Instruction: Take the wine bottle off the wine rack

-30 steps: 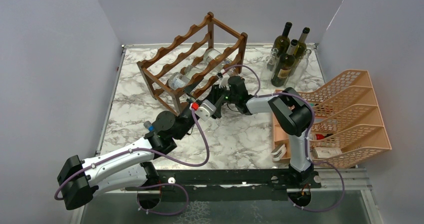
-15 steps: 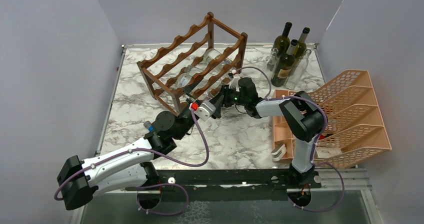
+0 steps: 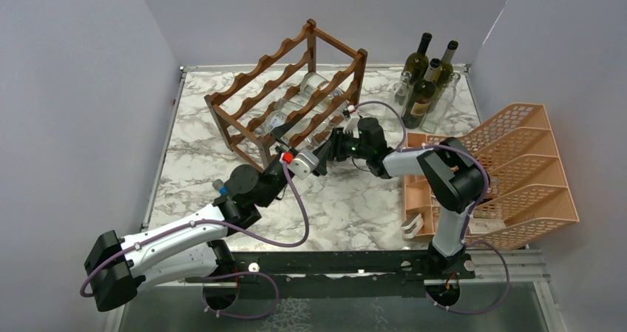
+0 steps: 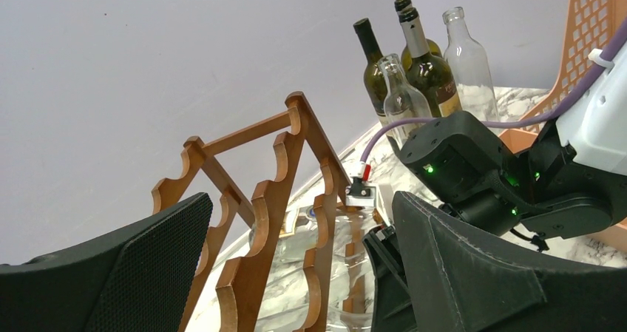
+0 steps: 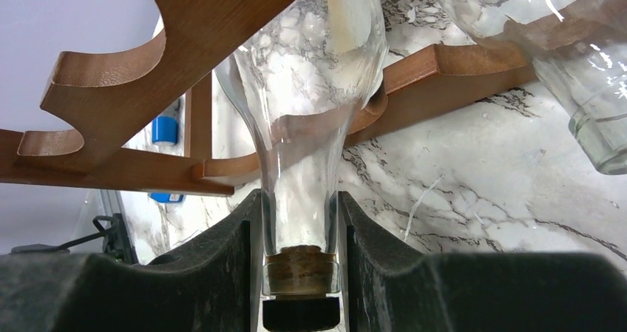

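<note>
The dark brown wine rack (image 3: 296,80) stands at the back of the marble table, with its scalloped rails close up in the left wrist view (image 4: 270,206). A clear, corked wine bottle (image 3: 287,119) lies in its lower tier, neck pointing out toward the front right. My right gripper (image 3: 334,144) is shut on that neck (image 5: 299,184), its pads tight on either side of the glass just above the cork. My left gripper (image 3: 285,143) stands open by the rack's near corner post, its fingers (image 4: 118,273) wide apart with nothing between them. A second clear bottle (image 3: 318,84) lies further along the rack.
Several dark and clear bottles (image 3: 425,80) stand at the back right corner. An orange plastic tray organiser (image 3: 517,162) fills the right side. Grey walls close in left, back and right. The two arms' wrists are close together in front of the rack.
My right gripper has drawn back to the right with the bottle neck in it. The clear bottle has slid part-way out of the rack. The left arm has stayed put.
</note>
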